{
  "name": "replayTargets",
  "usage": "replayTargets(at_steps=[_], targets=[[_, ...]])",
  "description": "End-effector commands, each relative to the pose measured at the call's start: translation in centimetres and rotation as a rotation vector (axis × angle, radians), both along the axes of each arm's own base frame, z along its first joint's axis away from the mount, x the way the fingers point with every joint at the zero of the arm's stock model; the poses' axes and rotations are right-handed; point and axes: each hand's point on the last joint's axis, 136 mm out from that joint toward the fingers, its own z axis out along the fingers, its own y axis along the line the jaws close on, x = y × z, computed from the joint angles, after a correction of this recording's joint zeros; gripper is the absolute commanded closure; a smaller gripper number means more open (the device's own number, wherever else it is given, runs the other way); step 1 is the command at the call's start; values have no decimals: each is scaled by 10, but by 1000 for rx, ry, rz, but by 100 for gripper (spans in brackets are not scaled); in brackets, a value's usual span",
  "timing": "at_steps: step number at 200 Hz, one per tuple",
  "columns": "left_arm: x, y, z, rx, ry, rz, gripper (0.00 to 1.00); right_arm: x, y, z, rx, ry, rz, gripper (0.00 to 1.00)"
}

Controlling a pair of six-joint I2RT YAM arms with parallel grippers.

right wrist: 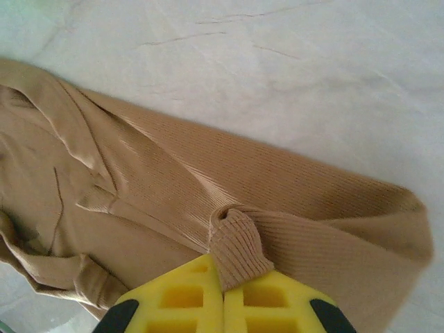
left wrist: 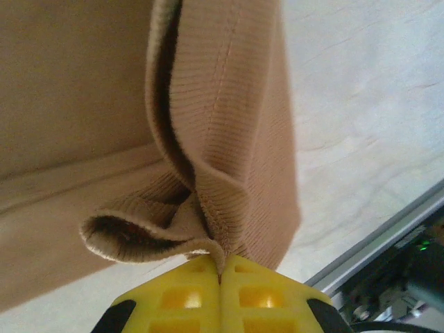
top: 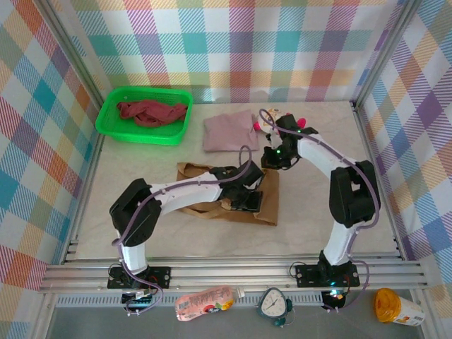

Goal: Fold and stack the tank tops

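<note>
The tan-brown tank top (top: 270, 206) lies rumpled in the middle of the table, partly doubled over. My left gripper (top: 246, 200) is shut on a folded edge of it (left wrist: 229, 125), the ribbed cloth pinched between the yellow fingertips (left wrist: 222, 262). My right gripper (top: 272, 159) is shut on a hem tab of the same top (right wrist: 173, 187) at its far right side (right wrist: 223, 275). The mauve-pink tank top (top: 227, 131) rests folded behind it. The dark maroon tank top (top: 150, 111) lies bunched in the green basket (top: 113, 128).
A pink-and-white plush toy (top: 269, 119) sits at the back beside the right arm. Plaid walls close in three sides. A metal rail (top: 233, 272) runs along the front edge, with a bottle (top: 205, 302), a clock (top: 274, 304) and a yellow cup (top: 399, 307) below it.
</note>
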Motion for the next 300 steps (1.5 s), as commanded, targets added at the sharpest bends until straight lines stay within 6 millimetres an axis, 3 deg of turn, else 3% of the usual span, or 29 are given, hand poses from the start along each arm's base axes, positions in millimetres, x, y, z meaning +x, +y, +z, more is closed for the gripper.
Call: replayTargets(at_steps=[1, 45, 69, 100, 135, 228, 261, 300], targets=[[4, 26, 10, 2, -20, 61, 100, 8, 24, 2, 47, 5, -1, 97], [3, 59, -6, 58, -7, 102, 100, 15, 56, -8, 79, 30, 24, 97], [0, 64, -1, 60, -15, 102, 100, 15, 68, -7, 88, 31, 45, 97], [-2, 72, 12, 71, -34, 102, 100, 17, 69, 2, 88, 6, 46, 97], [-13, 83, -11, 114, 16, 110, 99, 10, 79, -9, 101, 41, 68, 96], [-18, 131, -42, 324, -13, 151, 96, 7, 121, -21, 174, 67, 97, 95], [-12, 126, -23, 300, -41, 143, 97, 8, 122, -11, 185, 47, 91, 95], [-6, 137, -4, 359, -87, 125, 96, 10, 127, -1, 211, 33, 86, 95]])
